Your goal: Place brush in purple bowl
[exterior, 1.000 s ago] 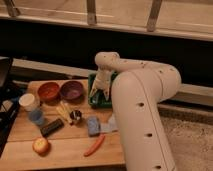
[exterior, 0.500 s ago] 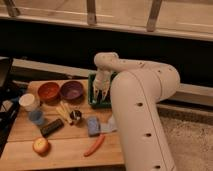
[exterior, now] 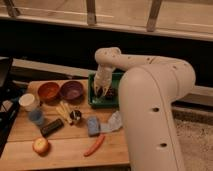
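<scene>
gripper (exterior: 102, 91) hangs over the green tray (exterior: 116, 102), right of the purple bowl (exterior: 72, 90), fingers closed, apparently on the brush (exterior: 51, 126).

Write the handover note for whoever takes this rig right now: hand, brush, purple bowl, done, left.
Hand: over the green tray, to the right of the purple bowl.
Brush: apparently the dark item from the tray, held in the hand; lifted.
Purple bowl: on the wooden table beside the orange-red bowl; looks empty.
Done: hand brought to the tray, brush picked up.
Left: keep hold of the brush, carry it left, set it in the purple bowl.
</scene>
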`<move>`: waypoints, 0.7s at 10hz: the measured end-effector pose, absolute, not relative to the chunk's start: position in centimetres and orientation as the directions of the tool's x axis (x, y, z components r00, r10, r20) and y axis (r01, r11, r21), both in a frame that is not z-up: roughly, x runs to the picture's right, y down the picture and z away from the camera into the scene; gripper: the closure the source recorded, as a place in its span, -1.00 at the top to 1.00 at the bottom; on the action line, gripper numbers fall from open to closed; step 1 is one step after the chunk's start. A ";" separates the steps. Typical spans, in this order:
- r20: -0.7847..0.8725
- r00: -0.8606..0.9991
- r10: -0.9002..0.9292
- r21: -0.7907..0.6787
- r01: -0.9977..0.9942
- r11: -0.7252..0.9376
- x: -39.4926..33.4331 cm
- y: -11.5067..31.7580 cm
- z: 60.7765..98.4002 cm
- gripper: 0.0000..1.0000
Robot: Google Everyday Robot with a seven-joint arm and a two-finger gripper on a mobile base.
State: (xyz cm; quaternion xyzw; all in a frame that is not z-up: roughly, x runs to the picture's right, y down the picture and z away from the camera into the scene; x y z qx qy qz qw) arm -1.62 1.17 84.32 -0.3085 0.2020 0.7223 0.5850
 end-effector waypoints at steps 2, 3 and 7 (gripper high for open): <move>-0.630 -0.132 0.765 -0.090 -0.967 -0.240 -1.3 -0.4 82.0 -0.70; -0.601 -0.135 0.788 -0.102 -0.965 -0.243 -1.3 -1.1 81.0 -0.70; -0.524 -0.137 0.840 -0.139 -0.960 -0.243 -1.5 -3.4 78.7 -0.70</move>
